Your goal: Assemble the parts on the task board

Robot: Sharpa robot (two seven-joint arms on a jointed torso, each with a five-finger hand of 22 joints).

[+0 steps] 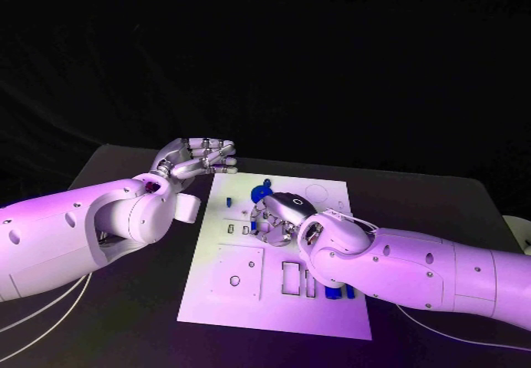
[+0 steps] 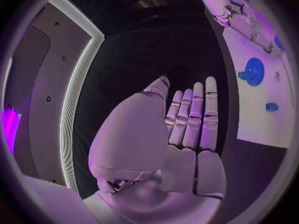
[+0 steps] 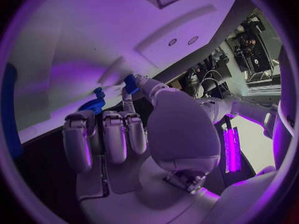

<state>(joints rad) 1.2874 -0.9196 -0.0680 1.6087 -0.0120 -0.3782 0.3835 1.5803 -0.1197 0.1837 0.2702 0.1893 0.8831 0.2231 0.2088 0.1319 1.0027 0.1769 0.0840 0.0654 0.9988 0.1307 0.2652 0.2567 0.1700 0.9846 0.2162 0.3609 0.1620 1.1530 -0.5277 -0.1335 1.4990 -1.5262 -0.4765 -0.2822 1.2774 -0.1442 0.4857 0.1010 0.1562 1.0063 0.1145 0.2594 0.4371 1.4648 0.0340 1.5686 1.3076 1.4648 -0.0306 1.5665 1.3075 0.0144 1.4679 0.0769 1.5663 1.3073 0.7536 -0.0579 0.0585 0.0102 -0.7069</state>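
The white task board (image 1: 222,299) lies in the middle of the black table. My right hand (image 1: 277,218) hovers low over the board's upper middle. It pinches a small blue part (image 3: 130,83) at its fingertips, with the other fingers (image 3: 102,139) curled in. Just beyond that hand, a round blue part (image 1: 262,191) (image 3: 93,106) sits on the board. My left hand (image 1: 199,159) hangs above the board's far left corner. Its fingers (image 2: 194,119) are stretched out and it holds nothing. A small blue part (image 1: 229,202) (image 2: 271,106) stands near the board's left edge.
Rectangular slots (image 1: 292,277) and small holes mark the near half of the board. More blue parts (image 1: 335,291) stand at the board's right side, beside my right forearm. Bare black table (image 1: 133,322) surrounds the board.
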